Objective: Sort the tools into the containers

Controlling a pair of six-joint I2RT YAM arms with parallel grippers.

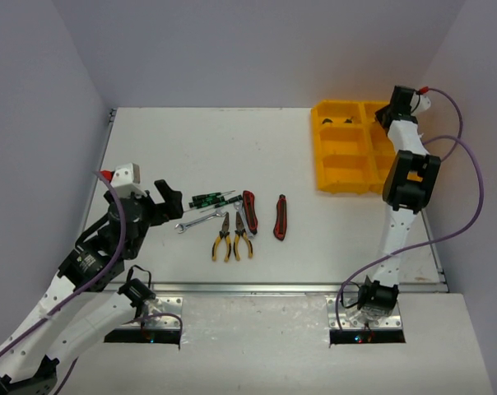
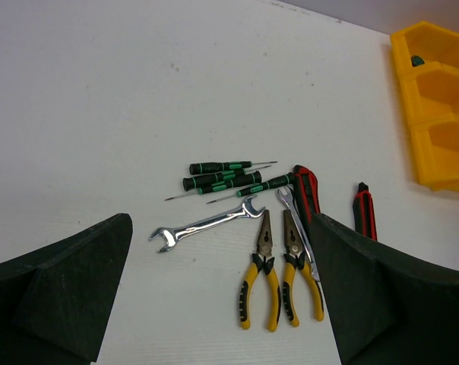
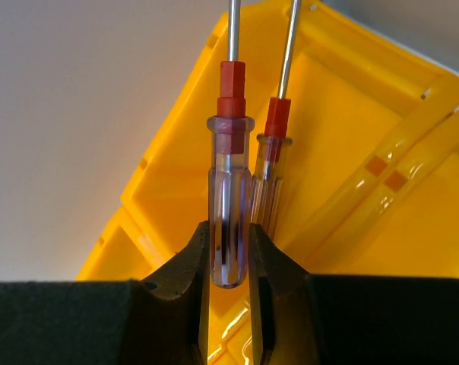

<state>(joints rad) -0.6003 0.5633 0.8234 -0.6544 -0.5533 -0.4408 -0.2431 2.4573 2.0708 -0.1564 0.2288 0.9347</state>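
The right jaws are closed on a clear-handled screwdriver, its shaft pointing straight ahead into a far compartment of the yellow tray. A second one seems to lie beside it. The left jaws, wide open, hover nearer the tabletop group: four green screwdrivers, two wrenches, two pliers, two cutters.

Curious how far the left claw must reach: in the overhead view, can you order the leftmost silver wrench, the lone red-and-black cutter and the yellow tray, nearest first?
1. The leftmost silver wrench, just right of the left gripper.
2. The lone red-and-black cutter, mid-table.
3. The yellow tray, far right corner.
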